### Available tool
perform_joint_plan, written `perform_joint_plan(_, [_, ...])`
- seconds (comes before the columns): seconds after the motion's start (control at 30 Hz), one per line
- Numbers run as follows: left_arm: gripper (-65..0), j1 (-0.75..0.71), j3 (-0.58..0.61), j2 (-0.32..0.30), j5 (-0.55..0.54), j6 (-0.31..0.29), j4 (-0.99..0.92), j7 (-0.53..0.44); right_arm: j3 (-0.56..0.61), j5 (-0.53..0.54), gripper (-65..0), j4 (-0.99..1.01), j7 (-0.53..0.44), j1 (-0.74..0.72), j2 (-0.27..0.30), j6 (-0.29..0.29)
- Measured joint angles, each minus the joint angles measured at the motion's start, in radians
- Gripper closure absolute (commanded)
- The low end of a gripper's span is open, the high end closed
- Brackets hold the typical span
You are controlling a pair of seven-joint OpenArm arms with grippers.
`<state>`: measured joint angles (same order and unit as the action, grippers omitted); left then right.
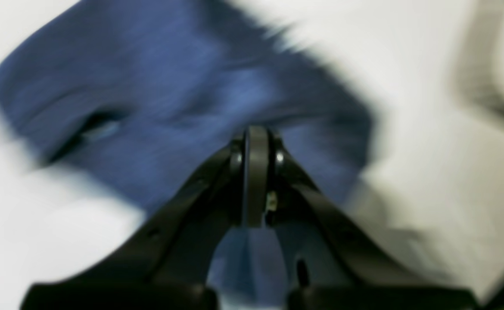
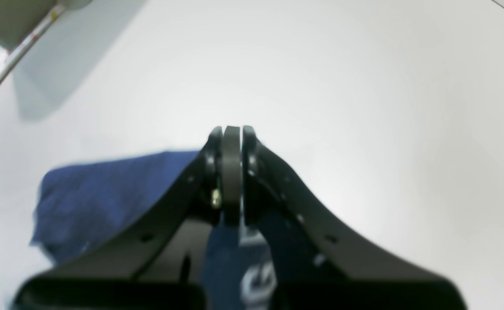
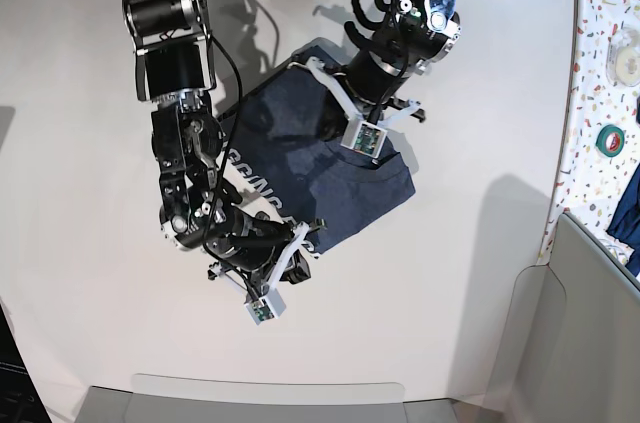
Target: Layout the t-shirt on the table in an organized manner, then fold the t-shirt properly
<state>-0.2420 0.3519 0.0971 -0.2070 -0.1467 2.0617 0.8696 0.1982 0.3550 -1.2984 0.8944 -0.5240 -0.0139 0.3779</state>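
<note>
The navy t-shirt (image 3: 300, 158) lies partly folded mid-table, with white lettering showing along its left side. My left gripper (image 3: 372, 155) is above its right part and my right gripper (image 3: 305, 241) above its near edge. In the blurred left wrist view, the left gripper (image 1: 256, 133) is shut and empty above the blue t-shirt (image 1: 148, 86) cloth. In the right wrist view, the right gripper (image 2: 232, 133) is shut and empty above the t-shirt (image 2: 105, 198), and lettered cloth shows beyond the fingers. The white table (image 3: 90, 93) surrounds the shirt.
A speckled surface (image 3: 600, 93) runs along the right side and carries a green tape roll (image 3: 612, 138). A grey bin (image 3: 590, 343) stands at the bottom right. A pale lip (image 3: 270, 388) lines the table's near edge.
</note>
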Motion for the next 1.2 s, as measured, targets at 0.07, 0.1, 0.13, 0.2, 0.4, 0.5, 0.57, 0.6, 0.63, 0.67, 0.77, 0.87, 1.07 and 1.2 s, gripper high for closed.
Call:
perform_joint_plan(0.07, [0.0,0.002,0.035,0.000,-0.050,0.002,-0.011,-0.005,-0.003,-0.005,-0.6,0.094,-0.034,-0.047,-0.001,-0.004])
perform_joint_plan(0.1, [0.0,-0.002,0.053,0.000,-0.064,0.000,-0.019,-0.002,-0.003,-0.009,-0.6,0.135,-0.051,-0.068,-0.003,-0.004])
perform_joint_plan(0.13, [0.0,-0.006,0.065,-0.002,-0.078,-0.001,-0.027,0.005,-0.005,-0.009,-0.6,0.180,-0.084,-0.088,-0.009,-0.005])
perform_joint_plan(0.2, [0.0,-0.013,0.075,-0.005,-0.077,0.000,-0.039,0.014,-0.006,-0.008,-0.6,0.266,-0.128,-0.123,-0.038,-0.008])
perform_joint_plan(0.4, [0.0,-0.021,0.071,-0.005,-0.076,0.008,-0.071,0.010,0.001,0.003,-0.6,0.497,-0.268,-0.192,-0.120,-0.004])
perform_joint_plan(0.5, [0.0,-0.071,0.075,-0.002,-0.077,0.008,-0.060,0.041,0.000,-0.008,-0.6,0.605,-0.319,-0.235,-0.133,-0.005])
perform_joint_plan(0.57, [0.0,-0.085,0.120,-0.012,-0.066,0.011,-0.063,0.096,0.000,-0.007,-0.6,0.673,-0.367,-0.268,-0.135,-0.005])
perform_joint_plan(0.6, [0.0,-0.085,0.142,-0.011,-0.074,0.007,-0.063,0.094,0.000,-0.014,-0.6,0.695,-0.390,-0.281,-0.136,-0.005])
perform_joint_plan(0.63, [0.0,-0.081,0.155,-0.010,-0.079,0.003,-0.060,0.087,0.000,-0.030,-0.6,0.709,-0.409,-0.288,-0.136,-0.006])
perform_joint_plan(0.67, [0.0,-0.076,0.164,-0.008,-0.082,0.004,-0.056,0.086,0.000,-0.060,-0.6,0.718,-0.420,-0.294,-0.137,-0.005])
perform_joint_plan(0.77, [0.0,-0.042,0.177,-0.010,-0.080,0.004,-0.055,0.101,0.000,-0.181,-0.6,0.728,-0.436,-0.293,-0.135,-0.005])
perform_joint_plan(0.87, [0.0,0.026,0.200,-0.019,-0.072,0.004,-0.101,0.152,-0.001,-0.277,-0.6,0.732,-0.478,-0.276,-0.136,-0.004])
perform_joint_plan(1.07, [0.0,0.100,0.256,-0.013,-0.085,-0.004,-0.235,0.153,0.000,-0.300,-0.6,0.731,-0.491,-0.237,-0.134,-0.004])
perform_joint_plan(1.2, [0.0,0.114,0.254,-0.014,-0.084,-0.002,-0.290,0.152,-0.001,-0.304,-0.6,0.731,-0.487,-0.201,-0.134,-0.004])
